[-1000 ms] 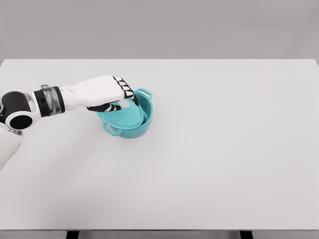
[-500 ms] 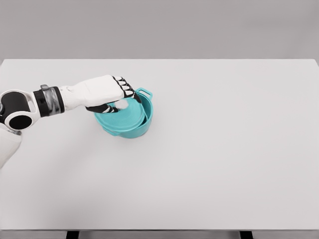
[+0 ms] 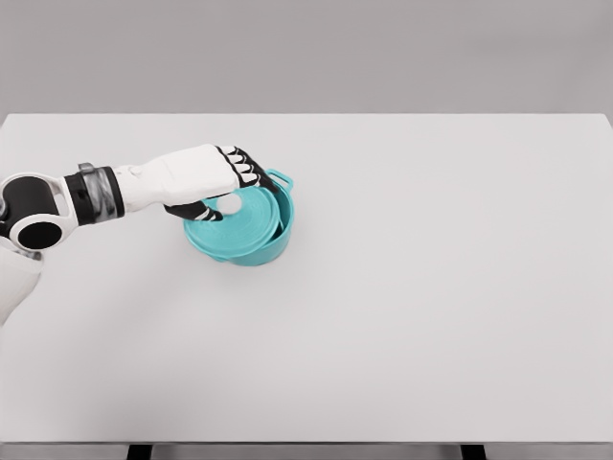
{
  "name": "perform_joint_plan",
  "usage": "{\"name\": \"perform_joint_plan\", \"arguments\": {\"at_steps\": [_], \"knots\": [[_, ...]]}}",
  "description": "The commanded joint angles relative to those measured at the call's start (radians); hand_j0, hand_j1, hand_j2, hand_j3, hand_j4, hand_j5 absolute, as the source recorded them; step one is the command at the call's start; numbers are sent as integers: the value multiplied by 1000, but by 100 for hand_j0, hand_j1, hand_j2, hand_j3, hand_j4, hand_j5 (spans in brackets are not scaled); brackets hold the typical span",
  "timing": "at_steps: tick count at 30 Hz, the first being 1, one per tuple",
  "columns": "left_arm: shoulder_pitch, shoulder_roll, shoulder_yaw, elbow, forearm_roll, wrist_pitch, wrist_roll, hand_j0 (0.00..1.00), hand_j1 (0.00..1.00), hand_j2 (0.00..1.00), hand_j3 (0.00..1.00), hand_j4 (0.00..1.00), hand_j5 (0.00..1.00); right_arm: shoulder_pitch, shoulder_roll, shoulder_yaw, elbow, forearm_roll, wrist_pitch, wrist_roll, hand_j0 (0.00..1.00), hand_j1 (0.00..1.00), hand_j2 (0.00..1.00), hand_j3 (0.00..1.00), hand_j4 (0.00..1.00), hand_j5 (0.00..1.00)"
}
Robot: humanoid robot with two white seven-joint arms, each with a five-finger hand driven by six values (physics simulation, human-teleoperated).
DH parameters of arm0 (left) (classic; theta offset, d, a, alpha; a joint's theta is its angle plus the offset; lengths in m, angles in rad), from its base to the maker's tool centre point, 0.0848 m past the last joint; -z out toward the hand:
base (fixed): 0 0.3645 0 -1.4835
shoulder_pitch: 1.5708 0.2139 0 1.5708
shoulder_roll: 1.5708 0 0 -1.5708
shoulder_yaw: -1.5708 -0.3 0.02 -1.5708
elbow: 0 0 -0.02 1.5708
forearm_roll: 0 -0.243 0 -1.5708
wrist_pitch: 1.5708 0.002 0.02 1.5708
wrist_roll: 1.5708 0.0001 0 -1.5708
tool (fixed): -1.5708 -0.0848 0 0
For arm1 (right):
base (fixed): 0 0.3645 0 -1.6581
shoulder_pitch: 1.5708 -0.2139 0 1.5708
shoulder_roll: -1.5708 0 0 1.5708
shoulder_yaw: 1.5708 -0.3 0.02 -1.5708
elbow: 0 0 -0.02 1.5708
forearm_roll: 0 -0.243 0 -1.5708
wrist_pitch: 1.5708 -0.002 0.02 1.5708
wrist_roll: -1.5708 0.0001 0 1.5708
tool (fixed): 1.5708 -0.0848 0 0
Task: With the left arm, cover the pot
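Teal pot (image 3: 251, 240) sits on the white table (image 3: 402, 287), a bit left of the middle of the picture and in its upper half. It has a small loop handle (image 3: 279, 178) sticking out at its upper right side. A round teal lid (image 3: 235, 222) lies on top of the pot. The lid is tipped and sits a little off to the left, so the pot's inside wall shows as a thin curve on the right. A white knob (image 3: 230, 203) pokes up near the top of the lid.

The left hand (image 3: 206, 180) comes in from the left edge of the picture on a white arm with a grey and black wrist. The hand is over the upper left part of the lid. Its fingers (image 3: 251, 172) are bent and spread above the knob. I cannot tell if they are pinching the knob or just near it.
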Motion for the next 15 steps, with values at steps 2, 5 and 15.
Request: {"name": "perform_joint_plan", "arguments": {"at_steps": [2,5,15], "knots": [[0,-5,0,0,6,3,1,90,90,90,90,90,90,2,0,0,1,0,0,0,100,100,100,100,100,100],[-2,-6,2,2,6,3,1,95,95,95,95,95,95,2,0,0,1,0,0,0,100,100,100,100,100,100],[-11,-20,4,3,6,3,1,99,99,99,99,99,99,2,0,0,1,0,0,0,100,100,100,100,100,100]]}}
